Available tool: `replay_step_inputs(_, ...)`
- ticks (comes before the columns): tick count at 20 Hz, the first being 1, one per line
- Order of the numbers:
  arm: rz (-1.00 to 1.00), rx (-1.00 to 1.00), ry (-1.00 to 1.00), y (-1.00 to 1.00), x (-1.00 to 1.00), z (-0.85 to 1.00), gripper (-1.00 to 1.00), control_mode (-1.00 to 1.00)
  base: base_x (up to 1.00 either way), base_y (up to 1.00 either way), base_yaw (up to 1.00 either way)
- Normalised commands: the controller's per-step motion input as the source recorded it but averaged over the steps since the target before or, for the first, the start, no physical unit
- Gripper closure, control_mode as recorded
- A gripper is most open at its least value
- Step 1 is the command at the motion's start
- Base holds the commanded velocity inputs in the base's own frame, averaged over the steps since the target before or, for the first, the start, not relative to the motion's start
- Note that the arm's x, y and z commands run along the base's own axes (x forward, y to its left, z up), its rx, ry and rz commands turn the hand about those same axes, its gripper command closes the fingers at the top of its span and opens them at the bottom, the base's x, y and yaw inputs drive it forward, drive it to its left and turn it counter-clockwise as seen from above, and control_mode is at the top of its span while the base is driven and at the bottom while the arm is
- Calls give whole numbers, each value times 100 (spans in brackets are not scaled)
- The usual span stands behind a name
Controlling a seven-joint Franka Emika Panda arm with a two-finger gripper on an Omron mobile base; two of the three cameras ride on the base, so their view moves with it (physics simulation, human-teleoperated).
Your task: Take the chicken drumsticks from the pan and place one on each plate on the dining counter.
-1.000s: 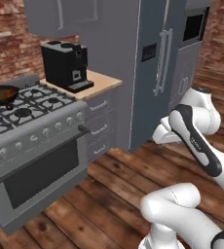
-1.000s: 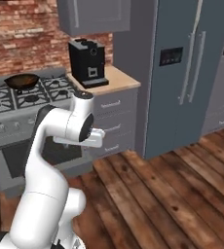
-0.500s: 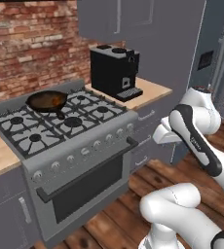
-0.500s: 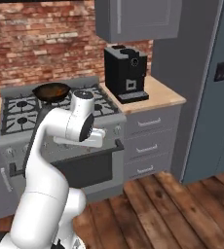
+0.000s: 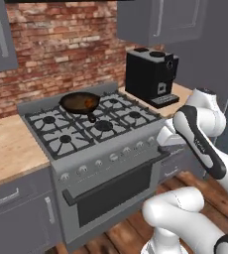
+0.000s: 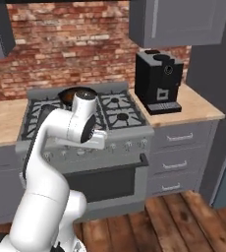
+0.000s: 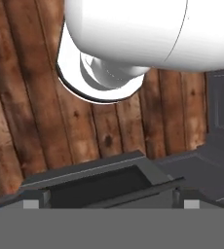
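Observation:
The dark pan (image 5: 79, 102) sits on the stove's back burner, its black handle pointing toward me. Reddish-brown chicken drumsticks (image 5: 88, 101) lie inside it. In the right base view the pan (image 6: 80, 92) peeks out behind my arm's upper joint. My gripper (image 7: 111, 205) is tucked low in front of the stove, well short of the pan. It points down at the wooden floor (image 7: 31, 107). Its fingertips (image 7: 31, 204) stand wide apart with nothing between them, so it is open. The plates and the dining counter are out of view.
A grey gas stove (image 5: 93, 134) with a front knob row and an oven door handle (image 6: 110, 170) stands ahead. A black coffee machine (image 5: 150, 74) stands on the wooden worktop (image 6: 198, 106) to its right, over grey drawers (image 6: 176, 157). More worktop (image 5: 7, 144) lies left.
The whole picture has shifted: the base has driven and turned toward the stove, which is now centred and closer. The arm keeps its folded pose and the gripper stays open.

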Motion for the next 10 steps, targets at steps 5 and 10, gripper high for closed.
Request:
replay_step_inputs(5,0,0,0,0,0,0,-100,100,70,0,39)
replay_step_inputs(10,0,0,0,0,0,0,-100,100,70,0,36)
